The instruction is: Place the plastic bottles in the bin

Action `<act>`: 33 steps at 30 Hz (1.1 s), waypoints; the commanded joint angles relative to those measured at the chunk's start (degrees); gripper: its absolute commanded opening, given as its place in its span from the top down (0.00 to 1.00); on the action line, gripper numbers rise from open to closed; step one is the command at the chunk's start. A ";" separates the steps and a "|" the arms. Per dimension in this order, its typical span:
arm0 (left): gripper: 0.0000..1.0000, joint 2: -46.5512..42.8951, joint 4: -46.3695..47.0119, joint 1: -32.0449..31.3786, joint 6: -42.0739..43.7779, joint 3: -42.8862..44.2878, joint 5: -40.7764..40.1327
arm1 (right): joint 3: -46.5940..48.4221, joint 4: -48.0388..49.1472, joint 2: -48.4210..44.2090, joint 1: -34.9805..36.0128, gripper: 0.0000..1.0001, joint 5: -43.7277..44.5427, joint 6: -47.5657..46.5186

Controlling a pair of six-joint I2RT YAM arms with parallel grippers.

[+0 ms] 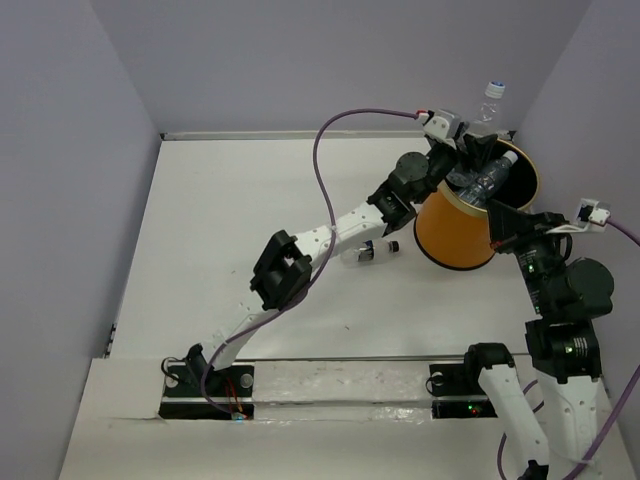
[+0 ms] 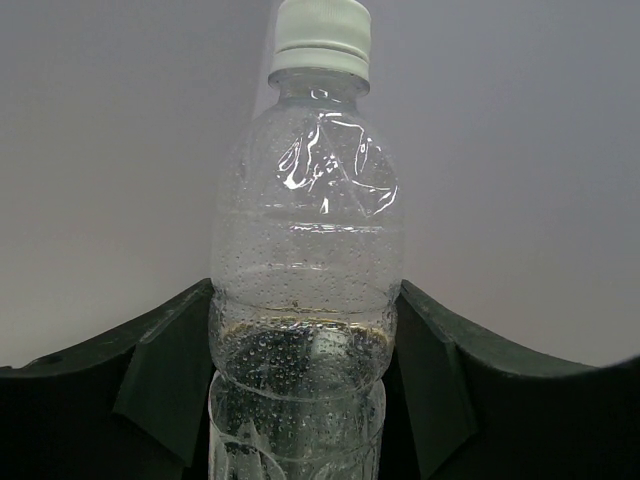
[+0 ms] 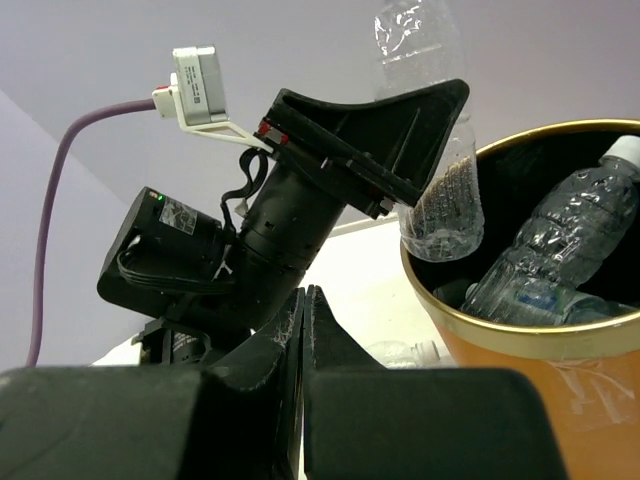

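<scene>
Plastic bottle point(image 2: 305, 250), clear, thin-walled, probably light and easily crushed, sat clamped at its middle in the left gripper point(image 2: 305, 390) over the bin point(image 1: 455, 235); right gripper point(image 3: 303, 340) was closed, empty.

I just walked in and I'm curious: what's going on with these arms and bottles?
The left gripper holds a white-capped bottle upright just above the rim of the orange bin, not yet released. A second bottle already lies inside. The right gripper is shut and empty beside the bin. A third bottle lies on the table next to the bin.
</scene>
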 commanded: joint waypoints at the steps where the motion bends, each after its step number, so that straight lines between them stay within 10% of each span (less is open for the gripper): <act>1: 0.13 -2.90 8.58 0.21 -3.61 -1.48 4.00 | -0.79 3.97 1.26 -0.22 1.00 -2.57 1.00; 3: 0.02 -3.34 7.26 0.21 -4.32 -2.19 6.37 | -1.06 5.46 1.61 -0.22 1.00 -3.01 1.70; 18: 0.01 -22.31 -5.39 0.04 6.91 -14.40 6.75 | -3.16 9.34 1.35 -0.22 0.99 -5.21 3.99; 33: 0.01 -54.05 -25.34 0.56 -0.63 -66.08 -13.20 | -0.98 3.99 7.47 -0.22 0.85 -1.96 -1.18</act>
